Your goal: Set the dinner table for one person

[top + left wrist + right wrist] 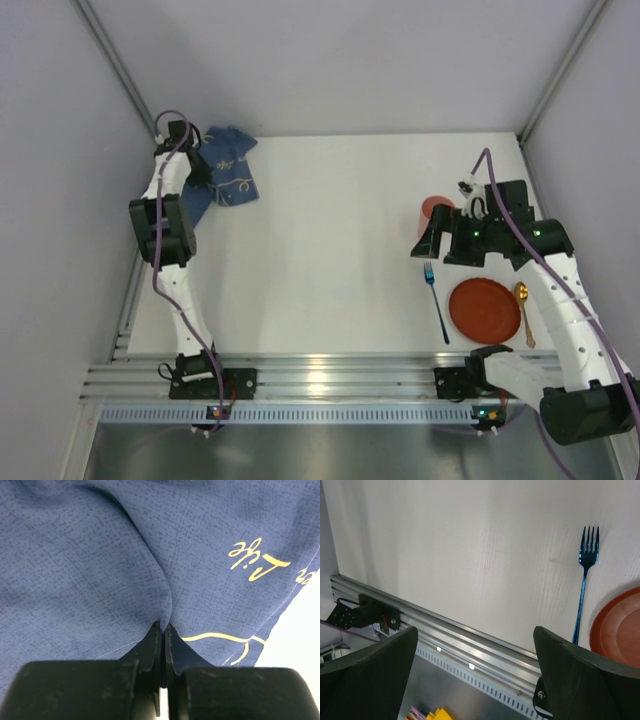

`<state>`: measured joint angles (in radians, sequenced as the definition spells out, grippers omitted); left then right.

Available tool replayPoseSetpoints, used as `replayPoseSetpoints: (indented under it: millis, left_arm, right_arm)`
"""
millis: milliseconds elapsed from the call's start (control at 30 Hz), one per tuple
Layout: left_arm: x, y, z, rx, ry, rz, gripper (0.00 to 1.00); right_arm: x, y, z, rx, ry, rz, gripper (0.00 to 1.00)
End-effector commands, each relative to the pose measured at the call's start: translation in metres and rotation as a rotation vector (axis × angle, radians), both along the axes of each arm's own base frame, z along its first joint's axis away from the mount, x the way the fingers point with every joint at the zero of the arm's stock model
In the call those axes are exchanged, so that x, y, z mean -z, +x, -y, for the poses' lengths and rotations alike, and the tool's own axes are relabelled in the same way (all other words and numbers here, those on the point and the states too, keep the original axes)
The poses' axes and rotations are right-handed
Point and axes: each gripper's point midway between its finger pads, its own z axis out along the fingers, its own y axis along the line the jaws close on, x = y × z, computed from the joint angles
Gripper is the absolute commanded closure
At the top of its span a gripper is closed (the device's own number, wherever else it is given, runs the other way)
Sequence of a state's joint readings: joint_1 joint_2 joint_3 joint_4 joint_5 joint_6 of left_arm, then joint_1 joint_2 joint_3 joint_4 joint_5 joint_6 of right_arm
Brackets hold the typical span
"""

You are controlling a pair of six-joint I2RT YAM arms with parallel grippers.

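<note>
At the far left corner of the white dinner table (330, 240) lies a rumpled blue cloth (232, 170) with gold line drawings. My left gripper (200, 165) is down on it. In the left wrist view the left gripper (164, 625) is shut, pinching a raised fold of the cloth (100, 555). At the right lie a blue fork (436, 300), a red plate (485, 310) and a gold spoon (524, 312), side by side. My right gripper (430, 238) hovers open above the fork, beside a red cup (436, 210). Nothing sits in the right gripper (475, 630).
A slotted aluminium rail (320, 375) runs along the near edge, carrying both arm bases. Grey walls close in the left, right and back sides. The right wrist view shows the fork (583, 580) and the plate's edge (620, 630) on the table (445, 545).
</note>
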<state>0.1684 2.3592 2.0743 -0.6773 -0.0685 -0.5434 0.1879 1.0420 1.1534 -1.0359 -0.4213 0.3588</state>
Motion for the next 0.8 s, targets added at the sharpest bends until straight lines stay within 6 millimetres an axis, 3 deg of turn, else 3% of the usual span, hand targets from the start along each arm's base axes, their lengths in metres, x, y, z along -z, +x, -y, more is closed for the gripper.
replayPoseSetpoints:
  millis: [0,100,133,200,233,300,333,433,467,500,533,633,700,767]
  left_arm:
    - [-0.045,0.01,0.011,0.016,-0.024,0.096,1.0]
    - [-0.074,0.003,0.032,0.038,-0.025,0.125,1.0]
    - [-0.093,0.001,0.05,0.064,-0.02,0.15,1.0]
    - [-0.106,-0.01,0.07,0.076,0.008,0.141,1.0]
    - [-0.123,-0.016,0.104,0.122,0.013,0.158,1.0]
    - [-0.13,-0.03,0.134,0.133,0.02,0.142,1.0]
    - [-0.136,-0.04,0.172,0.186,0.012,0.144,1.0]
    - [-0.124,-0.074,0.249,0.266,-0.043,0.086,0.99]
    - [-0.117,-0.083,0.272,0.27,-0.098,0.072,0.57]
    - [-0.099,-0.107,0.31,0.339,-0.139,0.017,0.04]
    - [-0.093,-0.116,0.336,0.385,-0.188,0.01,0.02]
    - [-0.077,-0.157,0.391,0.471,-0.206,-0.066,0.01]
    - [-0.075,-0.172,0.404,0.496,-0.195,-0.084,0.01]
    - [-0.08,-0.179,0.395,0.49,-0.166,-0.097,0.01]
  right_arm:
    - [-0.02,0.01,-0.003,-0.025,0.004,0.093,0.0]
    - [-0.016,0.006,-0.003,-0.036,0.0,0.087,0.0]
    - [-0.016,0.005,-0.003,-0.039,0.0,0.087,0.0]
    - [-0.014,0.001,-0.003,-0.047,-0.001,0.09,0.0]
    - [-0.013,0.0,-0.002,-0.045,-0.001,0.088,0.0]
    - [-0.012,-0.005,-0.003,-0.05,0.007,0.088,0.0]
    - [-0.012,-0.007,-0.002,-0.052,0.007,0.087,0.0]
    - [-0.009,-0.014,-0.005,-0.063,0.013,0.083,0.0]
    - [-0.009,-0.017,-0.007,-0.076,0.014,0.084,0.0]
    - [-0.006,-0.02,-0.008,-0.082,0.011,0.077,0.0]
    - [-0.004,-0.022,-0.009,-0.089,0.012,0.075,0.0]
    - [0.004,-0.029,-0.013,-0.108,0.014,0.059,0.0]
    - [0.006,-0.032,-0.014,-0.117,0.014,0.057,0.0]
    - [0.005,-0.034,-0.016,-0.128,0.015,0.061,0.0]
